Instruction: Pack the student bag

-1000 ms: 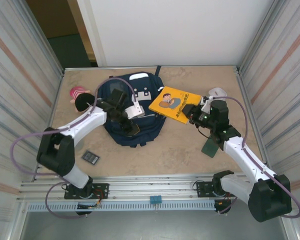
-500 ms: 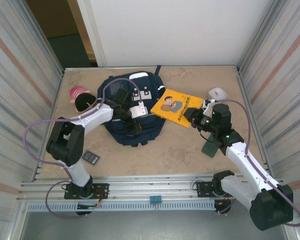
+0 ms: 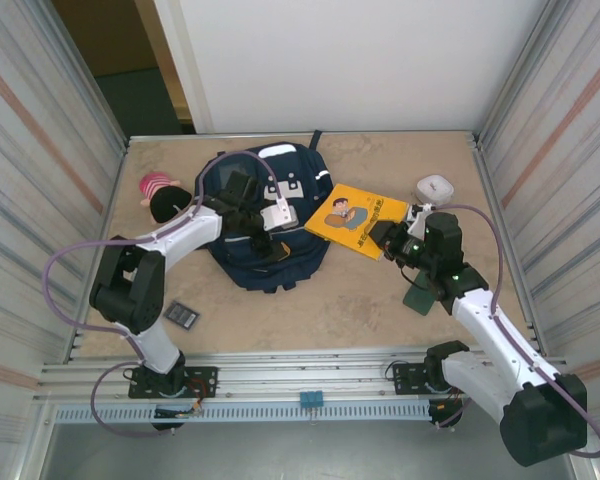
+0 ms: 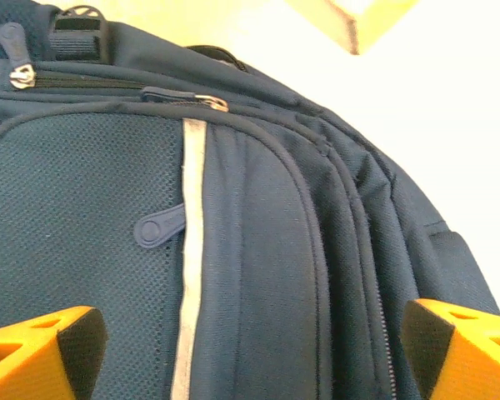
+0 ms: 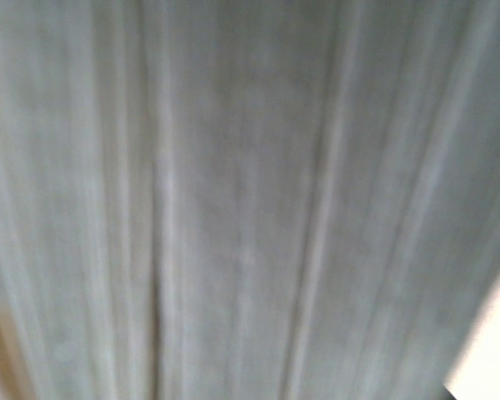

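On the left half of the table (image 3: 330, 310), the student bag (image 3: 300, 255) is laid flat beneath the left gripper (image 4: 250, 346).
Its fingers (image 4: 42, 350) are spread wide; a yellow book (image 3: 355, 215) just beside the bag is pinched by the right gripper (image 3: 385, 237).

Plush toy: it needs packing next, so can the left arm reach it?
Probably yes: the left gripper is open over the student bag, and the plush toy lies uncovered beside that arm.

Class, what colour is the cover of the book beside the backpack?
The book is yellow; clearest in the top external view.
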{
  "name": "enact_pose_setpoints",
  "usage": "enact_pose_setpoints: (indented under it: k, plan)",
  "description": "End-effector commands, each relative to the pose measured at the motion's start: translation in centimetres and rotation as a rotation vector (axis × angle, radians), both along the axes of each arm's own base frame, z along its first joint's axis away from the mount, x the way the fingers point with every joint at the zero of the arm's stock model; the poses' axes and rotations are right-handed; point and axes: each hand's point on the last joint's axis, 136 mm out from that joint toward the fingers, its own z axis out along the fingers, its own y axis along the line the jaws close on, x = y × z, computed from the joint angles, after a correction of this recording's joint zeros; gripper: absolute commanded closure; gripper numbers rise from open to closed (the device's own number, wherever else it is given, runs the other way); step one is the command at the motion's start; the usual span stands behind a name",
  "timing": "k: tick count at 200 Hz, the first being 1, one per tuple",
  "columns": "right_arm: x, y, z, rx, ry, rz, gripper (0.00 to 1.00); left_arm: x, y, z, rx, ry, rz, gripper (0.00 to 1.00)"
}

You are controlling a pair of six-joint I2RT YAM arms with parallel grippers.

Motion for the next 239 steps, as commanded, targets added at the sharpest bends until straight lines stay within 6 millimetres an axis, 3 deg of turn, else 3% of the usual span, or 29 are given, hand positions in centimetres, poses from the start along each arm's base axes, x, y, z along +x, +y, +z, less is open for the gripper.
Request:
enact_pose_setpoints:
  k: [1, 26, 51, 83, 96, 121, 157, 183, 239]
  plan:
    - [0.2, -0.1, 2.4, 0.002, -0.11, 0.004, 1.0, 1.5, 0.2, 0.9, 0.01, -0.055, 0.008, 0.07]
    - [0.1, -0.1, 2.1, 0.0, -0.105, 0.004, 1.0, 2.2, 0.2, -1.5, 0.062, -0.035, -0.02, 0.07]
    - [0.1, -0.2, 2.0, -0.001, -0.105, 0.001, 1.0, 4.4, 0.7, -3.2, 0.118, -0.076, 0.048, 0.1]
    - [-0.3, -0.7, 2.0, -0.008, -0.11, -0.018, 1.0, 5.6, 1.9, -4.1, 0.199, -0.16, 0.093, 0.26]
    - [-0.5, -1.0, 2.0, -0.011, -0.108, -0.023, 1.0, 4.7, 1.7, -3.2, 0.171, -0.155, 0.077, 0.27]
    - [-1.0, -1.7, 2.2, -0.016, -0.115, -0.043, 1.0, 1.6, 1.1, -0.8, 0.081, -0.13, 0.014, 0.15]
    - [-1.2, -2.2, 2.1, -0.014, -0.116, -0.054, 1.0, 1.3, 3.8, -3.6, 0.225, -0.131, 0.041, 0.08]
    - [-1.3, -2.2, 2.2, -0.012, -0.115, -0.048, 1.0, 1.7, 4.1, -5.2, 0.258, -0.116, 0.045, 0.06]
    - [-1.7, -2.6, 1.9, -0.012, -0.119, -0.069, 1.0, -0.5, 3.1, -5.0, 0.2, -0.019, -0.017, 0.02]
